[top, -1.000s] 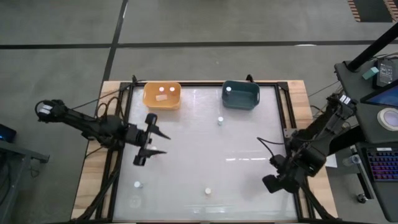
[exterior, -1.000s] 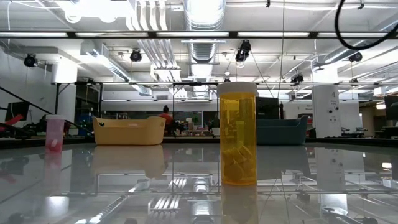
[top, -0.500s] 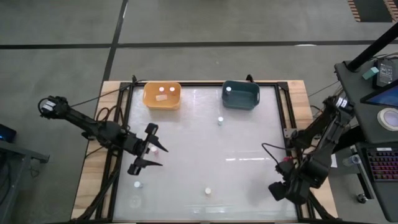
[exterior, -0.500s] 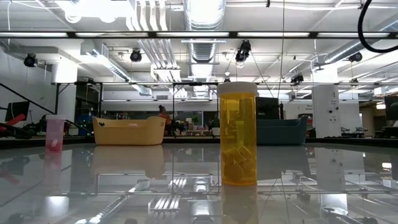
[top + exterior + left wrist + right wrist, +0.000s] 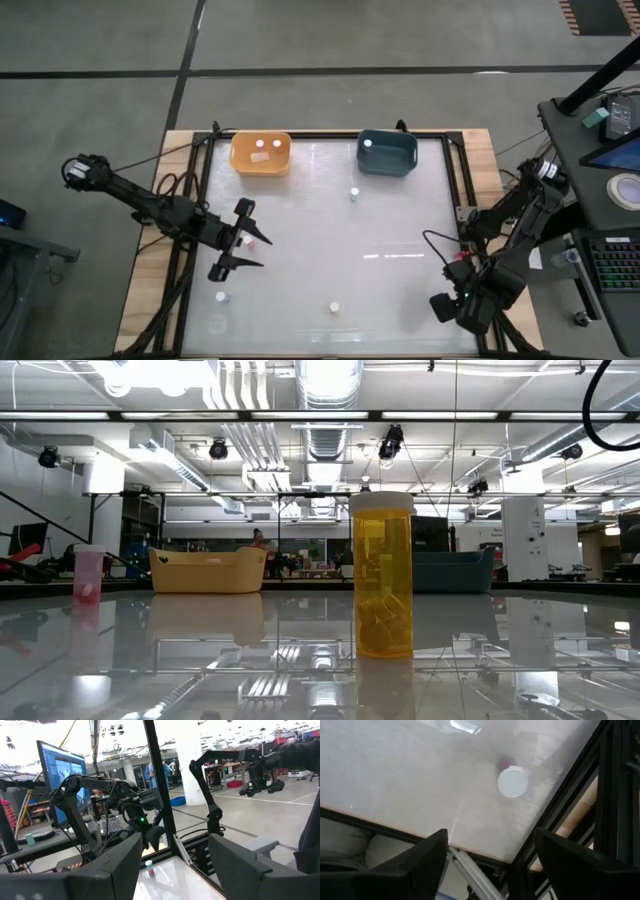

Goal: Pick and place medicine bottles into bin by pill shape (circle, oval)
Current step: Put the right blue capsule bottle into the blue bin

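Left claw (image 5: 238,251): we see it spread open and empty over the desk's (image 5: 400,230) left side.
Right claw (image 5: 447,306): at the desk's right front edge; fingers (image 5: 422,862) apart, gripping nothing.
Medicine bottles (image 5: 354,193): scattered on the desk; two caps in the yellow bin (image 5: 240,160), one in the teal bin (image 5: 392,163).
Unclear: pill shapes unreadable from above.

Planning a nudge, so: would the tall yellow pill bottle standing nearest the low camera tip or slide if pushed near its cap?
Likely tip. The yellow bottle is tall and narrow. Its pills fill only the bottom, which may steady it a little. The glossy table looks slick, so a low push would probably slide it.
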Controlling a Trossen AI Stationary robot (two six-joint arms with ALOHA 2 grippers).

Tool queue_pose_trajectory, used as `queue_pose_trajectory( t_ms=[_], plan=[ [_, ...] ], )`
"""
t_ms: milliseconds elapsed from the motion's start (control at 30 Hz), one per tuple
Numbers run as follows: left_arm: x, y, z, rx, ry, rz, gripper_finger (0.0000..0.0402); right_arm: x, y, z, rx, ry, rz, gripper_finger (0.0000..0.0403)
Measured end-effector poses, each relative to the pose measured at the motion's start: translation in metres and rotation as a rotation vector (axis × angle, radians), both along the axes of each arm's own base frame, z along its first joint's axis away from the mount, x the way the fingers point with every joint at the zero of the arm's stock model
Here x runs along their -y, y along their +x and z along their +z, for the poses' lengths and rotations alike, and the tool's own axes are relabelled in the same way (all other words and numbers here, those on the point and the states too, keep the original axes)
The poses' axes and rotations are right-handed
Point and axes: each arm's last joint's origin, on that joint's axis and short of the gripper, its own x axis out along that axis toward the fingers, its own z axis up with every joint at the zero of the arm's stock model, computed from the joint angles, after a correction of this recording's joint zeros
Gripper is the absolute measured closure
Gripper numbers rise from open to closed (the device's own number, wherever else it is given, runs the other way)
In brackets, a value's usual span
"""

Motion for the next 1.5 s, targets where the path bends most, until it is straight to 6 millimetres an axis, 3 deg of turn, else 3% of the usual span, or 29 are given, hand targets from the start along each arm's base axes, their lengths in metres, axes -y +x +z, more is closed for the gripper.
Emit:
queue_pose_trajectory(
  t_ms=[533, 833, 1500],
  plan=[
    [-0.001, 0.0, 0.0, 0.022, 0.047, 0.017, 0.0189, -0.006, 0.004, -0.041, -0.089, -0.155, 0.032, 0.0126],
    [-0.001, 0.0, 0.0, 0.029, 0.062, 0.02, 0.0189, -0.008, 0.006, -0.053, -0.096, -0.2, 0.037, 0.014],
    [-0.001, 0.0, 0.001, 0.029, 0.063, 0.021, 0.0189, -0.009, 0.006, -0.056, -0.091, -0.198, 0.031, 0.0263]
  ],
)
